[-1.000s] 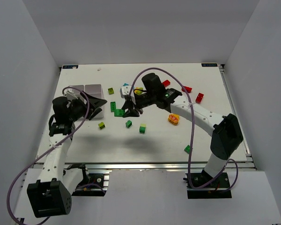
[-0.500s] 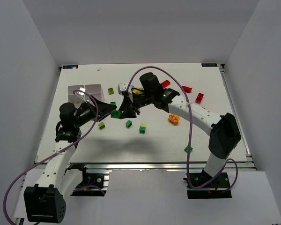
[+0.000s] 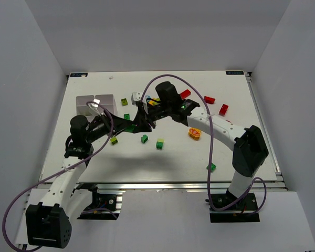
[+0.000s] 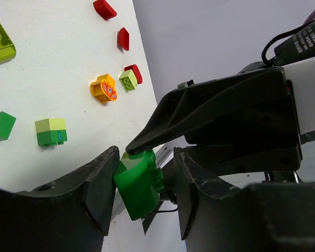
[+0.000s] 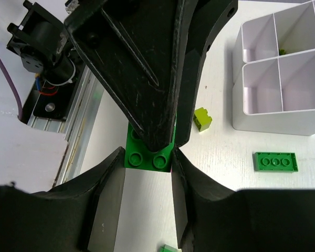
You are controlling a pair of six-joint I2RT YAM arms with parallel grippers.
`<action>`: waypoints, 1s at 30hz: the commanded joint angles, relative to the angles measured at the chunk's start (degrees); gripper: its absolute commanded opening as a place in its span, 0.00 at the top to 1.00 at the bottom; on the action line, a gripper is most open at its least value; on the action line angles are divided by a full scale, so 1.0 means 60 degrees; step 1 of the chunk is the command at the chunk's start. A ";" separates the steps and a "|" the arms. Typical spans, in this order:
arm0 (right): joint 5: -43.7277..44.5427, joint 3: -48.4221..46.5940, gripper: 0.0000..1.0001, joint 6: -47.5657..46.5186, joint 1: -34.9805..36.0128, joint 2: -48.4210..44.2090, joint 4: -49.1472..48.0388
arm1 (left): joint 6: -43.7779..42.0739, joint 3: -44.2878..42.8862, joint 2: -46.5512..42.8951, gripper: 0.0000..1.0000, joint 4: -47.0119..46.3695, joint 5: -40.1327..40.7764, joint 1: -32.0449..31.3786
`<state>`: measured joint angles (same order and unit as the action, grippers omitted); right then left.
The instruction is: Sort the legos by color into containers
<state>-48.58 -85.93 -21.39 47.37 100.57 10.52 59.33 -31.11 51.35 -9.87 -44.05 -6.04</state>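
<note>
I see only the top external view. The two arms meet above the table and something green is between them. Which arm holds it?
Observer: The right wrist view shows a green brick clamped between the right jaws, studs facing the camera.
Operator: And the left jaws?
Observer: In the left wrist view they flank the same brick; one finger touches it, a thin gap shows at the other.
Operator: Is the tray empty?
Observer: The right wrist view shows a small lime piece in one compartment of the tray.

The right claw (image 5: pixel 147 155) and green brick (image 4: pixel 139 184) seemingly crowd the left claw (image 4: pixel 144 163); near table (image 3: pixel 147 163) lies open.
</note>
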 commanded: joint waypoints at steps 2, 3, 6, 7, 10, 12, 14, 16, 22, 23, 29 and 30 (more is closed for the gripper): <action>0.0288 -0.0181 1.00 -0.0068 0.0029 -0.0180 -0.0552 | -0.0089 0.0102 -0.0063 0.48 -0.0011 -0.0334 -0.0091; 0.0332 -0.0079 1.00 -0.0068 0.0029 -0.0224 -0.0596 | -0.0089 0.0103 -0.0005 0.50 -0.0011 -0.0348 -0.0091; 0.0625 0.0097 1.00 -0.0054 0.0029 -0.0327 -0.0801 | -0.0118 0.0073 0.0171 0.62 0.0033 -0.0451 -0.0091; 0.0814 0.0127 1.00 -0.0054 0.0029 -0.0385 -0.0889 | -0.0161 0.0059 0.0201 0.66 0.0033 -0.0509 -0.0091; 0.1108 0.0244 1.00 -0.0083 0.0029 -0.0458 -0.0992 | -0.0191 0.0015 0.0332 0.75 0.0063 -0.0553 -0.0106; 0.1211 0.0288 1.00 -0.0126 0.0043 -0.0488 -0.1065 | -0.0191 -0.0044 0.0391 0.81 0.0063 -0.0612 -0.0106; 0.1299 0.0347 0.87 -0.0127 0.0029 -0.0503 -0.1080 | -0.0249 -0.0146 0.0479 0.94 0.0164 -0.0554 -0.0106; 0.1430 0.0391 0.71 -0.0098 0.0029 -0.0517 -0.1095 | -0.0395 -0.0248 0.0566 0.96 0.0296 -0.0480 -0.0106; 0.2045 0.0800 0.26 -0.0010 -0.0058 -0.0766 -0.1329 | -0.1229 -0.1156 0.1108 1.00 0.1409 -0.0012 -0.0077; 0.2104 0.0990 0.21 -0.0010 -0.0073 -0.0824 -0.1373 | -0.1333 -0.1331 0.1385 1.00 0.1584 0.0032 -0.0062; 0.2573 0.1387 0.11 0.0049 -0.0410 -0.1161 -0.1447 | -0.2460 -0.3161 0.2411 1.00 0.3337 0.0398 0.0478; 0.2661 0.1547 0.11 0.0034 -0.0439 -0.1307 -0.1446 | -0.2708 -0.3469 0.2703 1.00 0.3750 0.0573 0.0654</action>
<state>-35.16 -78.00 -21.23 45.78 96.49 4.47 48.88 -46.63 65.80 4.78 -43.00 -4.49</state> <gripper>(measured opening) 0.891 0.393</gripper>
